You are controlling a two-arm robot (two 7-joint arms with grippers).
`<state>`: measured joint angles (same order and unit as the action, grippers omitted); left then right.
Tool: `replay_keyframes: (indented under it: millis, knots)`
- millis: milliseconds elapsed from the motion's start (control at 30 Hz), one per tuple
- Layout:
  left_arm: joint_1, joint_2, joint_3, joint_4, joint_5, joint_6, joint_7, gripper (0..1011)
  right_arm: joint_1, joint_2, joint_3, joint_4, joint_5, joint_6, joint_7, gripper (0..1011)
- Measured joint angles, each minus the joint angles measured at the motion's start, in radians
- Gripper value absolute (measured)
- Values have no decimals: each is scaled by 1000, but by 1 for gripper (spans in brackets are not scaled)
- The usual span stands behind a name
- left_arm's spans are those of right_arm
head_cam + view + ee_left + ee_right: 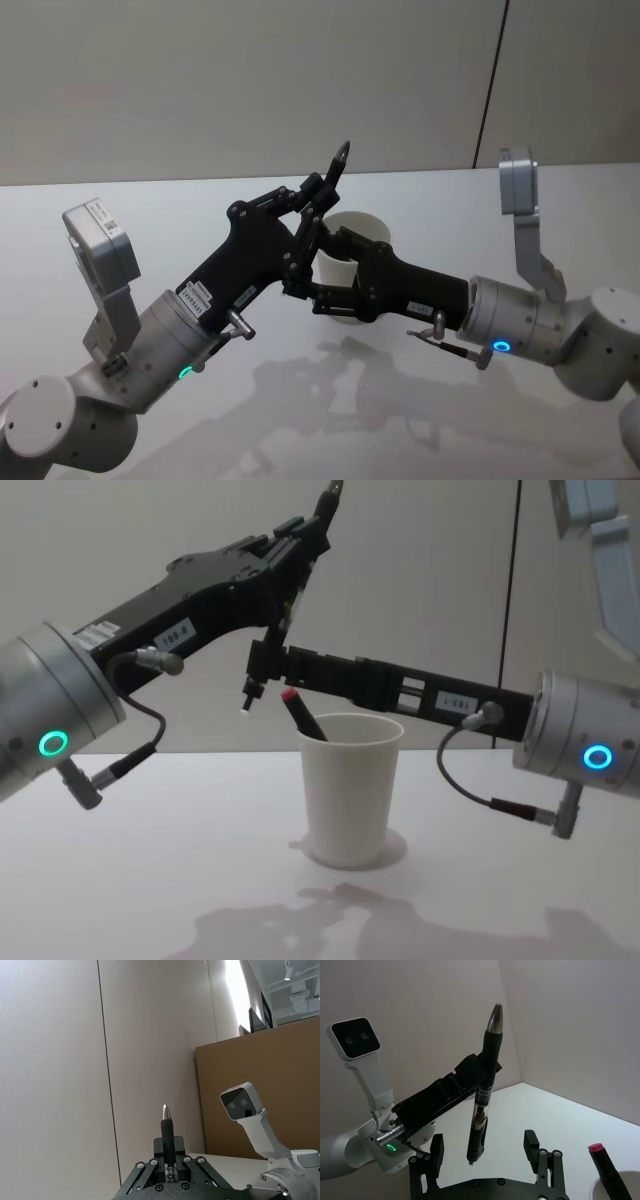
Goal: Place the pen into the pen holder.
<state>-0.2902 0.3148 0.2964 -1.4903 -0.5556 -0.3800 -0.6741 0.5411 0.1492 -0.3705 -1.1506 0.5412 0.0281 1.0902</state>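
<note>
A black pen [485, 1092] with a silver tip points upward, held in mid-air by my left gripper [470, 1067], which is shut on its middle. In the head view the left gripper [318, 195] and the pen [341, 157] hang just above and left of the pen holder [360, 228], a white paper cup. My right gripper [485, 1152] is open, with a finger on either side of the pen's lower end and not touching it. From the chest the pen [268, 650] slants down to the left of the pen holder [350, 790]. A second pen with a red cap [298, 710] leans inside the cup.
The white table [150, 880] spreads wide around the cup. Both forearms reach in above it, the left arm [150, 630] from the left and the right arm [420, 695] from the right, just above the cup's rim. A plain wall stands behind.
</note>
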Motion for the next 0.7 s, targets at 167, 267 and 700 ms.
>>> replay_keyframes:
  millis: [167, 267, 700]
  knots:
    - [0, 0, 0, 0, 0, 0, 0, 121, 1, 0, -1, 0, 0, 1, -1, 1002]
    - [0, 0, 0, 0, 0, 0, 0, 121, 1, 0, -1, 0, 0, 1, -1, 1002]
    - [0, 0, 0, 0, 0, 0, 0, 121, 1, 0, -1, 0, 0, 1, -2, 681]
